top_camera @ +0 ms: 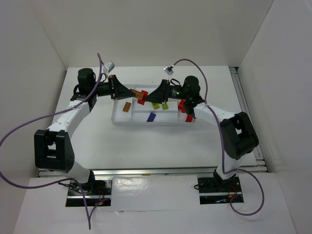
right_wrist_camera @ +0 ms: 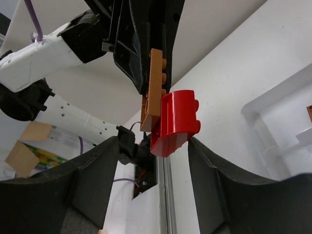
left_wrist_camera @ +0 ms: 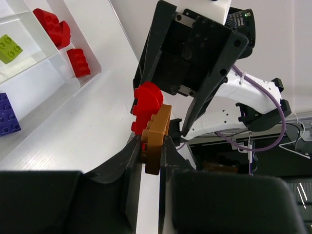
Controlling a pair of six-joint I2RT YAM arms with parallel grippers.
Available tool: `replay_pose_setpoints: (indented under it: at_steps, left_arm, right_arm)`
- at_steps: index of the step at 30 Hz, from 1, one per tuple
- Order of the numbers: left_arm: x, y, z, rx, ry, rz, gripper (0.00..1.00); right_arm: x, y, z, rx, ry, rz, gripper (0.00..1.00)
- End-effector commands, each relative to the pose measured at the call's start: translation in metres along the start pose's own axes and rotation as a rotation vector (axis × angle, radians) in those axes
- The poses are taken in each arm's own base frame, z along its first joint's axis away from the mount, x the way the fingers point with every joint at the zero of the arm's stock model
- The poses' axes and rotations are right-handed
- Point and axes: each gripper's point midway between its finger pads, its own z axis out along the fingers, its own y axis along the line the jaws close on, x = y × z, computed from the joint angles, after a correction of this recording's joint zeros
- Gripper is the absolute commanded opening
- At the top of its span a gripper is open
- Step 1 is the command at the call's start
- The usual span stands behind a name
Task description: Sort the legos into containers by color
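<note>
Left gripper (left_wrist_camera: 152,148) pinches orange-brown plate (left_wrist_camera: 159,127) (studded); red brick (left_wrist_camera: 147,100) attached.

Purple lego (left_wrist_camera: 7,114) cut by left edge; tray (left_wrist_camera: 39,85) partly cropped.

Shallow white tray (top_camera: 117,120), thin walls: orange-brown plate (top_camera: 126,107) flat in its left end section, two lime green bricks (top_camera: 156,105) in one middle slot, blue-purple brick (top_camera: 151,117) in another, red bricks (top_camera: 189,118) in the right end. Aloft by the tray's far rim, a second orange-brown plate (left_wrist_camera: 157,134) stands on edge, with a red curved brick (left_wrist_camera: 147,105) stuck to its studded face.
</note>
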Motion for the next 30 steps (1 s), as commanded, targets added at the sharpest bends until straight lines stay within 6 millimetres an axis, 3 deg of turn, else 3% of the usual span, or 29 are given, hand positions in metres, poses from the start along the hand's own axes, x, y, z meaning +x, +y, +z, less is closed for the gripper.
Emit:
replay_pose_setpoints:
  at_steps: [1,13,17,22,23,26,30]
  left_arm:
    - [-0.002,-0.012,-0.002,0.037,0.009,0.069,0.0]
    - [0.0,-0.009,-0.002,0.035,0.011,0.06,0.0]
    - [0.001,-0.016,-0.004,0.062,0.018,0.085,0.0]
    - [0.004,-0.017,-0.004,0.069,0.024,0.068,0.0]
    - [0.004,-0.017,-0.004,0.069,0.024,0.068,0.0]
    - [0.001,-0.016,-0.007,0.052,0.012,0.073,0.0]
    - [-0.012,-0.01,-0.017,-0.026,-0.034,0.086,0.0]
  right_arm:
    - [-0.017,0.019,0.007,-0.07,-0.028,-0.085,0.64]
    - [-0.016,0.011,0.01,-0.075,-0.031,-0.061,0.43]
    - [-0.011,-0.013,0.012,0.015,-0.036,0.004,0.3]
    - [-0.011,-0.05,0.009,0.209,-0.049,0.03,0.23]
    - [-0.007,-0.063,0.004,0.291,-0.051,0.06,0.23]
    - [-0.012,-0.075,-0.01,0.398,-0.08,0.032,0.23]
    - [-0.017,-0.125,-0.084,0.777,-0.152,0.053,0.23]
